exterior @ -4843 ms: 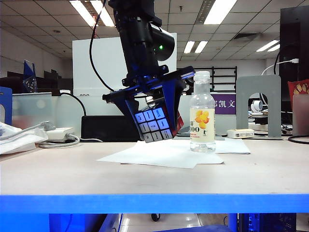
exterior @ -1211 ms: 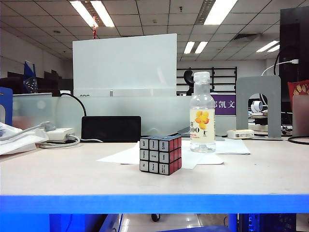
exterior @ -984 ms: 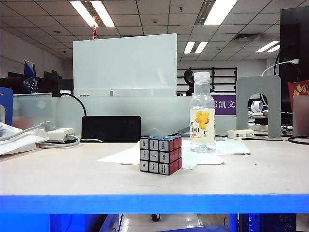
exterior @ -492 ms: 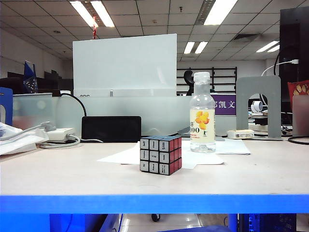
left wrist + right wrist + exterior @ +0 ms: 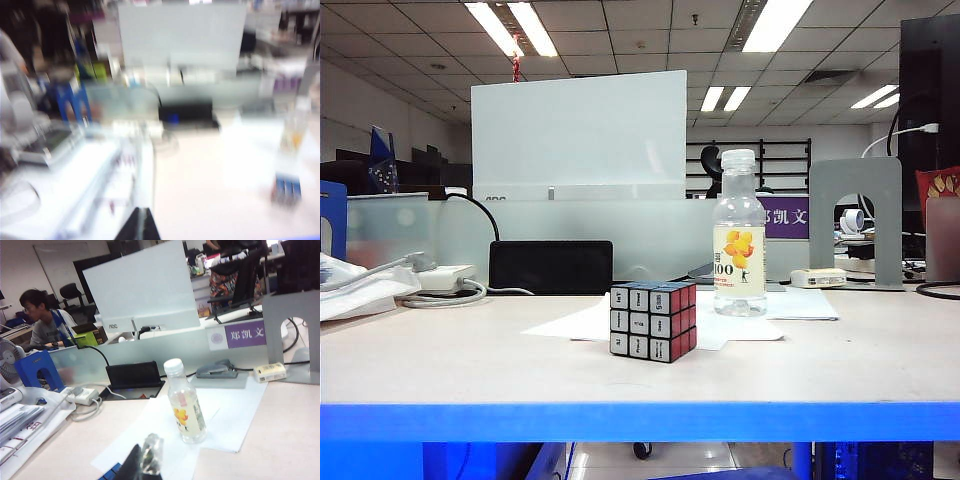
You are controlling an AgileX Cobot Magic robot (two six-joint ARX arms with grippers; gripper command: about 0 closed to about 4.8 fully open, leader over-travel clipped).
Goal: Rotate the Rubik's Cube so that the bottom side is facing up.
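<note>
Exterior view showed my black-framed Rubik's Cube resting on the pale desk at centre frame, released after I had held it aloft. My left tool and right tool, jaws together, had withdrawn, so the flip looked finished.

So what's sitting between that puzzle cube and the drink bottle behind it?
Only white paper, in the exterior view, between the Rubik's Cube and the bottle.

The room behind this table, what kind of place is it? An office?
Most likely an open-plan office. The exterior view shows a panelled ceiling with strip lights and a frosted desk divider; the right wrist view shows a person seated beside an office chair.
</note>
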